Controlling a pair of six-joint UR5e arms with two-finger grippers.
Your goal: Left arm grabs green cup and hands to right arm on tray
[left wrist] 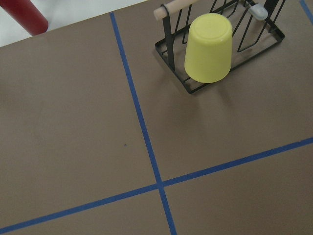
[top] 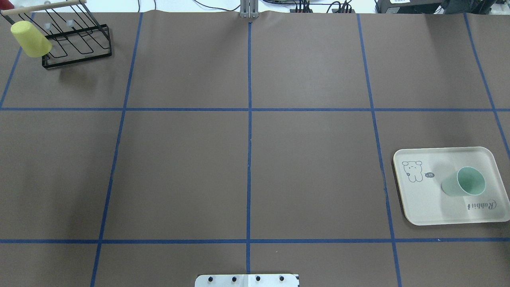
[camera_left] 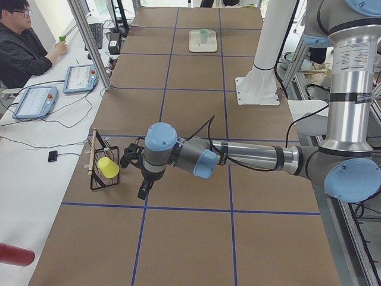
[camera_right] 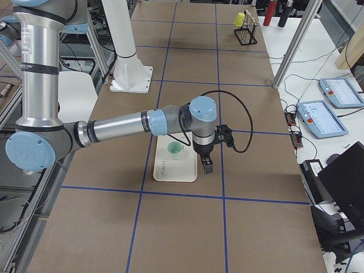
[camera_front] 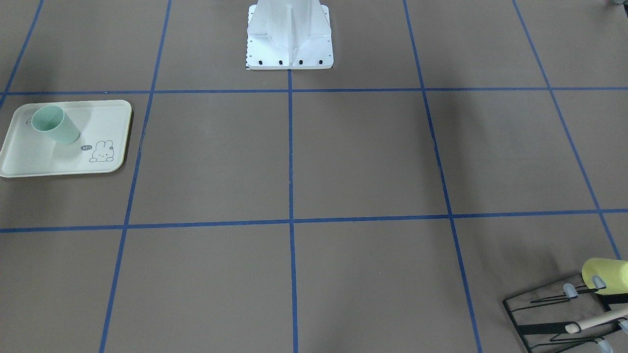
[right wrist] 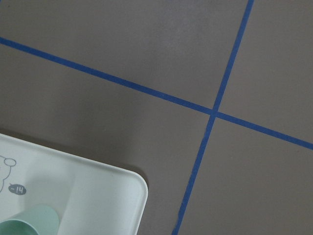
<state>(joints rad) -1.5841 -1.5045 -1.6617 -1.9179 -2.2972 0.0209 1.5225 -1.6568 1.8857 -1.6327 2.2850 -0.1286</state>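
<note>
While neither arm is showing in the front-facing view, the green cup (camera_front: 54, 126) is standing on its base on the tray (camera_front: 59, 164), toward the end away from the bunny drawing, at the robot's right end of the bench (camera_front: 343, 162). Its mouth is facing up and its long axis is running vertical; the lean is, I judge, only the camera's slant. A yellow cup (camera_front: 604, 275) is hanging mouth-down on a wire rack (camera_front: 535, 314) at the opposite end.

Overhead, the green cup is sitting just beside the "Rabbit" script, inside the rim, so it is already resting where the task wants it delivered.

From the left end, the left arm (camera_left: 250, 156) is reaching across the bench. The left hand (camera_left: 143, 189) is hanging fingers-down near the rack, carrying nothing that I can see. Whether its fingers are parted I cannot tell. The green cup is sitting well apart from it.

From the right end, the right arm (camera_right: 114, 129) is stretching out, and the right hand (camera_right: 207, 166) is pointing down at the tray's edge, near the cup but not touching it. Open or closed, I cannot tell. I am reading this as a hand standing clear of a delivered cup.

The left wrist camera is showing the yellow cup and rack, and part of a red object.

The right wrist camera is catching one tray corner and a sliver of the green cup.
</note>
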